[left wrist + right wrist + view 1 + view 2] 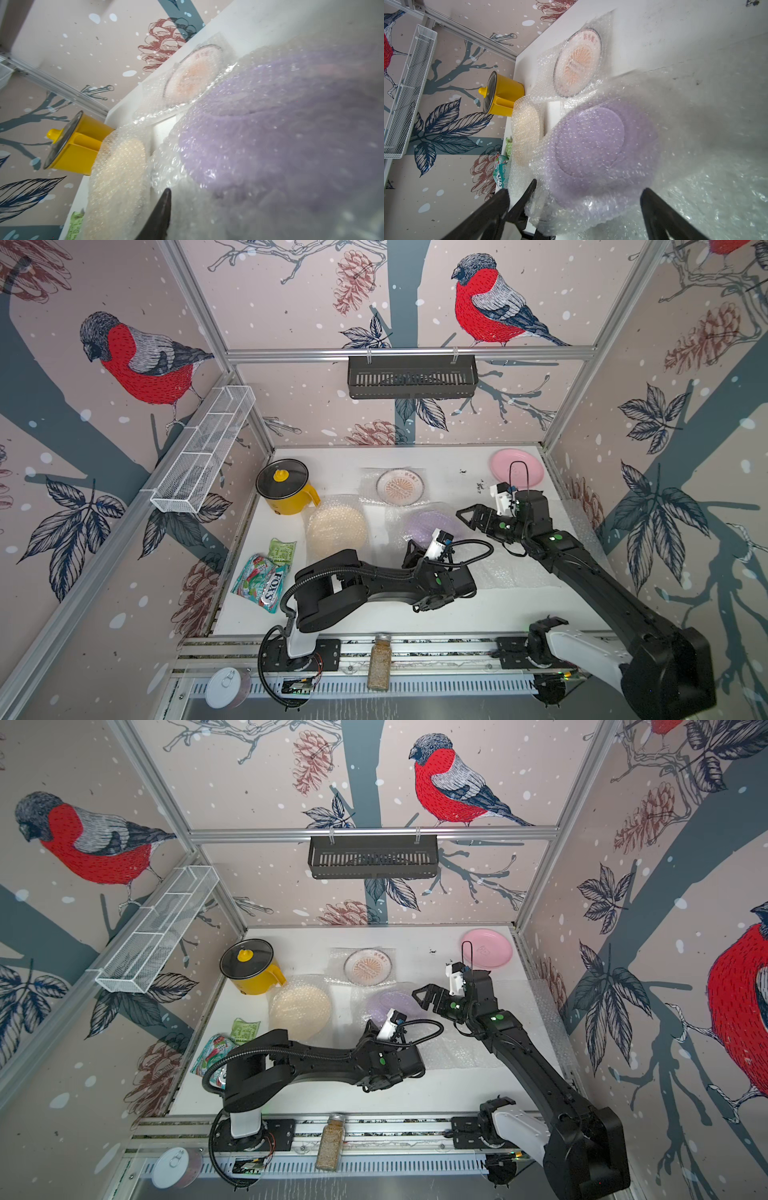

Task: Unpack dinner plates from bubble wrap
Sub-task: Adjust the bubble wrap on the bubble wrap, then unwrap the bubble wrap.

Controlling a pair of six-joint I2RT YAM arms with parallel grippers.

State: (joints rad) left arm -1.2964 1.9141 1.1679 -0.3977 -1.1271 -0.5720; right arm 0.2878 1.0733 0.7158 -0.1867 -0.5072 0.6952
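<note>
Our right hand hangs spread wide near the round lilac plate, on the worktop under clear crinkly bubble wrap. Our left hand sits at the wrap's edge; it's opening, not pinching. Tug badly and the plate could skid into the wrapped cream plate nearby.

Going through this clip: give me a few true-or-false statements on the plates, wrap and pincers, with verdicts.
1. The pink plate lies bare, without wrap. True.
2. The lilac plate is already unwrapped. False: bubble wrap covers it.
3. The right pincer is open. True.
4. The yellow pot has no lid. False: a black glass lid sits on it.
</note>
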